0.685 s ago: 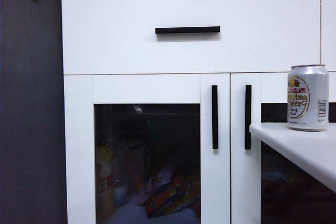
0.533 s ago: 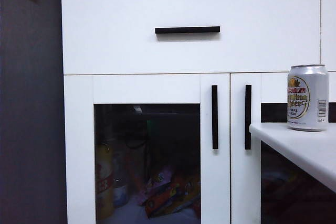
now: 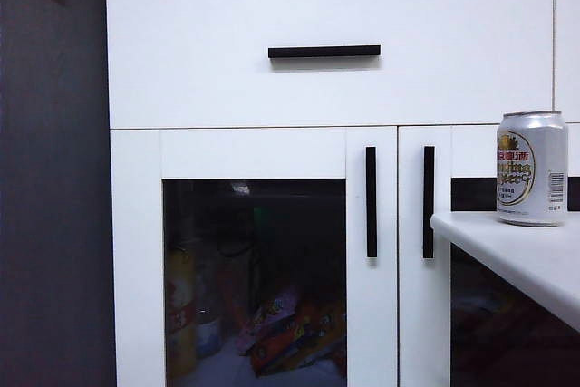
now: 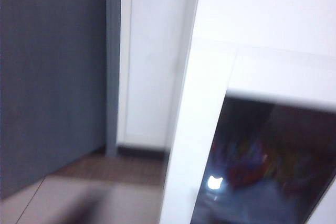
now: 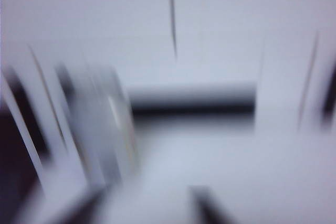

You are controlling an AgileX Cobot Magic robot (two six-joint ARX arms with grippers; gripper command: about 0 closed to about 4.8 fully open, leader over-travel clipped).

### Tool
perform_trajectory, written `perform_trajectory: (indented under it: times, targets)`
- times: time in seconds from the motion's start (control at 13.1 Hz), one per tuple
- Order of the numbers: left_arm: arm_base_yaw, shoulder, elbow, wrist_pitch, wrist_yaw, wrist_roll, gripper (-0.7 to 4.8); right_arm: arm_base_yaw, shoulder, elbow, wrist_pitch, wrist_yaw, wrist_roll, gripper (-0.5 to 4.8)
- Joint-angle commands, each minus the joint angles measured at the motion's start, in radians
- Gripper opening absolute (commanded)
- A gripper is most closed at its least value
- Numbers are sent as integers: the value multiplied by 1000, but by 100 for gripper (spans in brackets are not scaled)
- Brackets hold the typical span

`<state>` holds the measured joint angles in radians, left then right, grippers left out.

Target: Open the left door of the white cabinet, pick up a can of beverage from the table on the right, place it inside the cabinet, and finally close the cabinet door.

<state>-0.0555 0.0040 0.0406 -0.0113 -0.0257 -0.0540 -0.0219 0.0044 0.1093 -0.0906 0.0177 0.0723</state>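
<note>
Awaiting step one: cabinet (image 3: 326,88) left door (image 3: 254,260) shut, its handle (image 3: 371,202) needing a pull; can (image 3: 531,169) upright at 3 o'clock on the worktop (image 3: 517,256); left and right end effectors both opening.

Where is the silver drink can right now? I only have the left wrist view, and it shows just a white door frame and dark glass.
Observer: The silver aluminium can with the yellow-gold oval label stands upright on the plain white tabletop, at the right of the exterior view.
Operator: Is the left door open?
Observer: No. The white-framed left door with the dark glass pane is shut, with nothing on its vertical black bar handle.
Operator: Any gripper near it?
Observer: Neither the left gripper nor the right gripper shows in the exterior view.
</note>
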Motion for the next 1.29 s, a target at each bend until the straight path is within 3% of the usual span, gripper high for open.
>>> perform_trajectory:
  times: [0.08, 0.23, 0.38, 0.46, 0.69, 0.76, 0.84, 0.91, 1.07, 1.29]
  targets:
    - [-1, 0, 103, 56, 34, -6, 479, 2, -2, 158, 34, -23, -85, 382]
    - [-1, 49, 305, 35, 163, -6, 479, 1, 80, 388, 2, -21, -152, 383]
    - [-1, 149, 450, 29, 195, -8, 479, 1, 226, 541, 6, -64, -156, 434]
    - [-1, 294, 581, 61, 279, -44, 479, 2, 355, 665, 6, -135, -155, 433]
    - [-18, 614, 750, 225, 454, -224, 479, 2, 541, 838, 21, -314, -150, 432]
    - [-115, 838, 805, 373, 479, -298, 479, 1, 621, 908, 18, -341, -66, 432]
    - [-250, 1015, 837, 422, 473, -293, 479, 1, 667, 926, 12, -365, -45, 432]
    - [-320, 1107, 838, 466, 454, -294, 479, 2, 705, 925, 2, -361, 8, 432]
    - [-391, 1242, 838, 536, 407, -293, 479, 2, 764, 925, -41, -360, 84, 432]
    - [-466, 1467, 838, 669, 330, -194, 479, 4, 845, 923, -33, -351, 64, 432]
